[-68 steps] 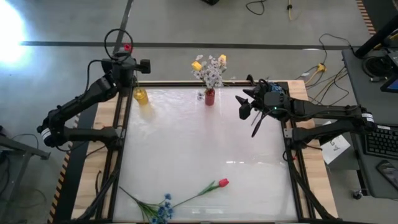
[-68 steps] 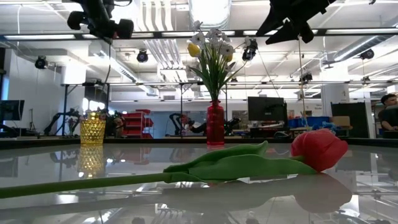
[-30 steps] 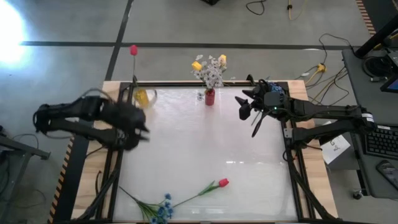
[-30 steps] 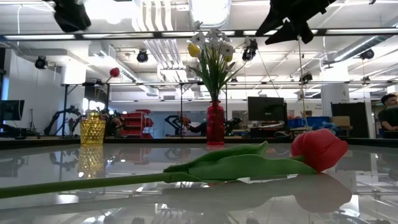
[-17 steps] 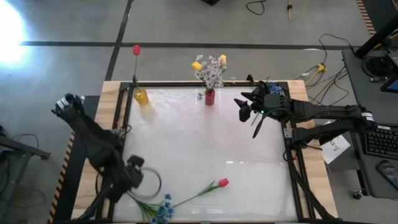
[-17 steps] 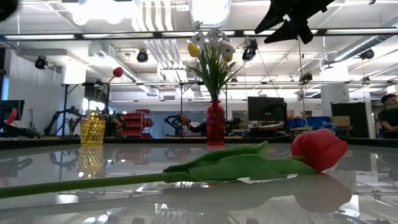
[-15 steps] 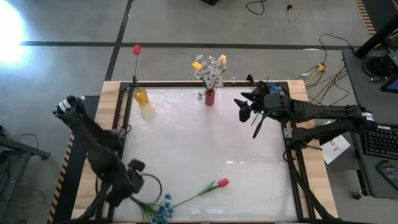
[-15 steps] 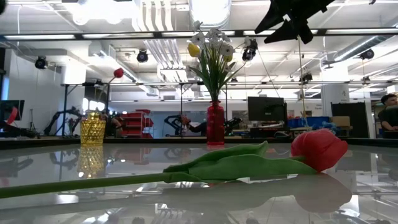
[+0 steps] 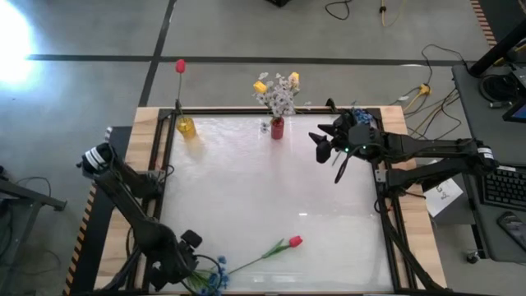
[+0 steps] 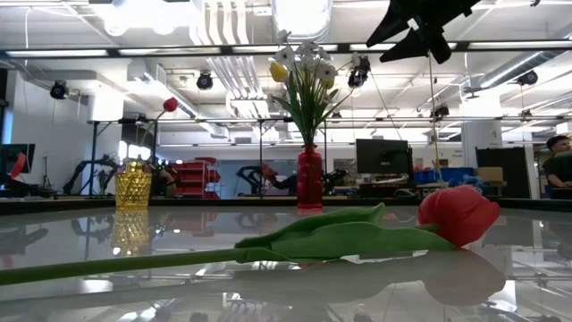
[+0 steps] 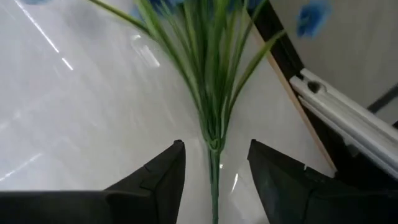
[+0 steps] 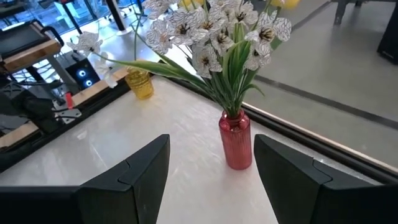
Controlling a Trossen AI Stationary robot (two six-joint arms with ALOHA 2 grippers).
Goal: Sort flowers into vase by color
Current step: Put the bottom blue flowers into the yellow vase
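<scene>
A blue flower (image 9: 215,278) lies flat on the white table near its near left corner. My left gripper (image 9: 196,265) is open low over it. In the left wrist view its fingers stand on either side of the green stem (image 11: 214,134) without touching it. A red tulip (image 9: 294,242) lies on the table beside it and shows close in the low view (image 10: 456,215). A second red tulip (image 9: 179,65) stands in the yellow vase (image 9: 186,126). White and yellow flowers (image 9: 275,89) stand in the red vase (image 9: 278,127). My right gripper (image 9: 325,146) hangs open and empty at the far right.
The black frame rail (image 9: 156,189) runs along the table's near edge and shows near the stem in the left wrist view (image 11: 292,106). Both vases stand at the far edge. Bare white tabletop (image 9: 271,189) lies between the vases and the lying flowers.
My left gripper has swung from the table's left side toward the near edge. It has come down over the blue flower's stem. The flowers and vases have stayed where they were.
</scene>
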